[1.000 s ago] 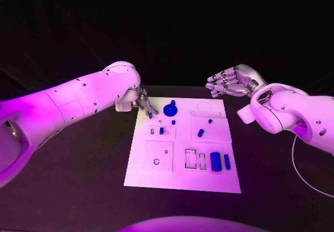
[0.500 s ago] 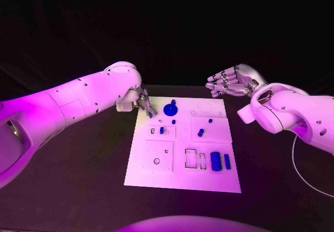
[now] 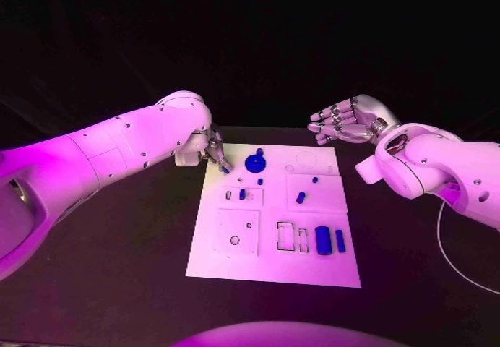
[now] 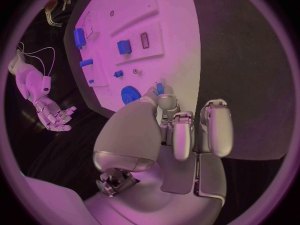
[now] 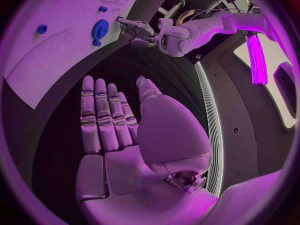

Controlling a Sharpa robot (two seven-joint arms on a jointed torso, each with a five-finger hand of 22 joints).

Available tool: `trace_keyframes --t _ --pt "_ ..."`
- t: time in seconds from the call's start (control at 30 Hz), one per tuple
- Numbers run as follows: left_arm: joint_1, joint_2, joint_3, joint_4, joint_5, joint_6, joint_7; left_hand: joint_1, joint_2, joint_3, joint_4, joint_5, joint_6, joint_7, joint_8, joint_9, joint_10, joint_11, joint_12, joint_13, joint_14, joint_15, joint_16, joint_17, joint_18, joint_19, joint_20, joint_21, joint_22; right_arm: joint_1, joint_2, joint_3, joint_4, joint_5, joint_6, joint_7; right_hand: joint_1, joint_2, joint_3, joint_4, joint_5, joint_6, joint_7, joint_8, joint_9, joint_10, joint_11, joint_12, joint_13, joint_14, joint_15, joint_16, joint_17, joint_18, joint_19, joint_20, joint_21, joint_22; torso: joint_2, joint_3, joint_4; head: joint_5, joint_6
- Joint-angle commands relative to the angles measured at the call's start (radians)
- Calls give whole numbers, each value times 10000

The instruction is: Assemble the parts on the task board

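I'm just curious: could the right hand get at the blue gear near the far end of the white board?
Probably yes. The right hand hovers open beyond the board's far right corner, and nothing lies between it and the gear. The left hand works beside the gear, though.

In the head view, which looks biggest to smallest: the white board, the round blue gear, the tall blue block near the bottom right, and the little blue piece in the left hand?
1. Task board
2. Blue gear and blue block: too alike to rank
3. Small blue piece pinched by the left hand
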Motion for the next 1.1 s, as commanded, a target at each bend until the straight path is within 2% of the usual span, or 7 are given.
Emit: trace_keyframes --t 0.03,0.1,0.13,0.47,0.73,0.9,1.1 --pt "-8 -127 0 192 455 -502 104 -294 -432 1980 -1368 8 0 10 143 61 67 12 -28 -26 1051 79 31 2635 115 508 25 -45 1315 -6 3 1 -1 -99 138 50 -54 39 0 -80 34 -87 -6 -32 -7 -11 54 -34 -10 -45 -2 -33 -13 72 -7 78 -69 0 -8 4 7 -8 8" --pt "-6 -268 0 381 667 -612 86 -585 -634 2655 -1420 25 -6 20 247 110 85 -9 -26 -57 1051 91 31 2635 118 508 32 -70 1312 -6 -5 1 -2 -97 140 45 -54 39 0 -80 34 -87 -6 -32 -7 -11 54 -34 -10 -45 -2 -33 -13 72 -7 78 -69 0 -11 3 14 -9 16" --pt "-4 -350 -1 494 770 -667 73 -845 -856 3127 -1476 1 -34 62 329 151 97 -23 -21 -78 1051 68 31 2635 112 511 56 -80 1317 -6 -10 1 -2 -96 143 41 -54 39 0 -80 34 -87 -6 -32 -7 -11 54 -34 -10 -45 -2 -33 -13 72 -7 78 -69 0 -16 4 21 -14 8" --pt "1 -1453 -24 2175 1539 -1341 -14 -1291 -1122 3905 -1664 5 -46 -13 524 243 171 15 53 -56 1051 63 31 2635 117 517 36 -99 1332 -13 -35 0 -7 -83 173 28 -53 45 2 -87 39 -87 -5 -32 -7 -13 55 -36 -13 -46 -1 -32 -25 72 -6 78 -79 1 -53 20 67 47 73" --pt "-113 -2413 -240 3827 1006 -2414 599 -1495 -1289 4233 -1768 29 -2 -41 627 280 262 -10 105 -38 1051 47 31 2635 103 542 21 -46 1385 -60 -62 -2 -15 -30 205 43 -53 45 2 -87 39 -87 -5 -32 -7 -13 55 -36 -13 -46 -1 -32 -25 72 -6 78 -79 1 -82 -21 108 38 26" --pt "-281 -2686 -285 4235 777 -2716 898 -1531 -1321 4279 -1778 29 13 -50 645 285 287 -18 114 -35 1051 43 31 2635 96 554 18 -16 1410 -88 -73 -3 -16 -8 226 49 -53 45 2 -87 39 -87 -5 -32 -7 -13 55 -36 -13 -46 -1 -32 -25 72 -6 78 -79 1 -79 -11 103 75 31" --pt "-480 -2831 -322 4452 614 -2656 1052 -1562 -1381 4344 -1811 27 25 -63 664 289 313 -29 116 -41 1051 37 31 2635 89 565 12 13 1434 -108 -70 -4 -13 0 246 50 -47 54 7 -99 43 -90 -4 -33 -7 -18 56 -39 -16 -50 1 -33 -40 72 -6 80 -90 0 -54 -11 85 107 21"
